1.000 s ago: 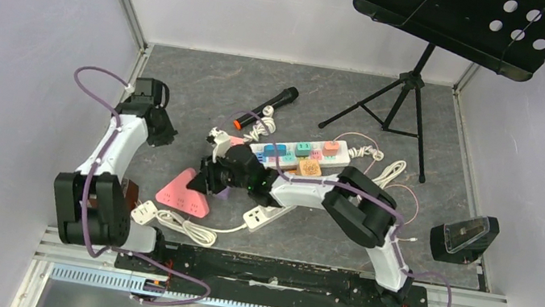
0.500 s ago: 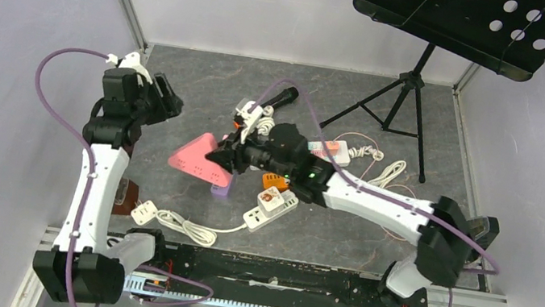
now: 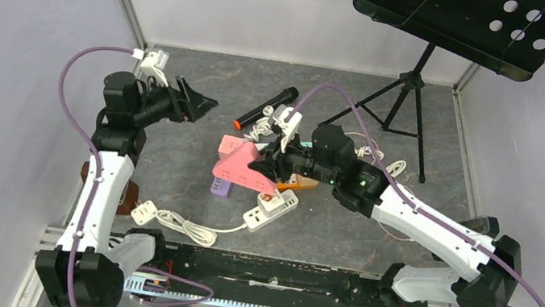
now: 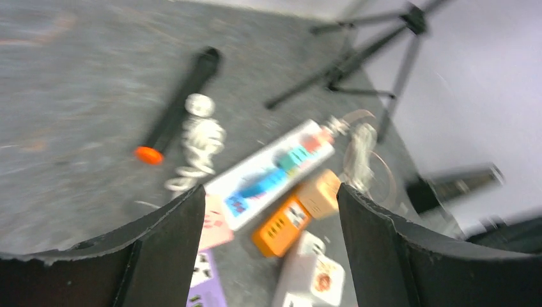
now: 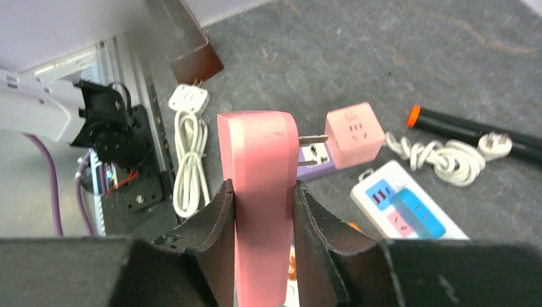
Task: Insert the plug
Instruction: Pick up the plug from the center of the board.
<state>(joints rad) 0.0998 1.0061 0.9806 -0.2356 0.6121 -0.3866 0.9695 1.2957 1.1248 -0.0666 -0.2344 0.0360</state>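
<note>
My right gripper [image 5: 263, 192] is shut on a pink triangular socket block [image 5: 259, 153] and holds it above the floor at centre [image 3: 241, 168]. A white plug [image 3: 145, 212] on a coiled white cable lies on the floor at the front left, also seen in the right wrist view [image 5: 189, 99]. Its cable runs to a white power strip [image 3: 271, 208]. My left gripper [image 3: 200, 100] hangs open and empty high at the back left, far from the plug. In the left wrist view its fingers [image 4: 169, 243] frame blurred sockets below.
A pink cube adapter [image 5: 355, 134] sits against a purple adapter [image 5: 316, 158]. Behind lie a long white strip with coloured sockets [image 4: 271, 173], an orange block [image 4: 286, 224], a black torch [image 3: 266, 108] and a coiled cable [image 5: 450, 157]. A music stand's tripod [image 3: 399, 99] stands back right.
My left gripper has opened and the left arm has risen and swung toward the back centre. My right arm has carried the pink block from the front left to the centre.
</note>
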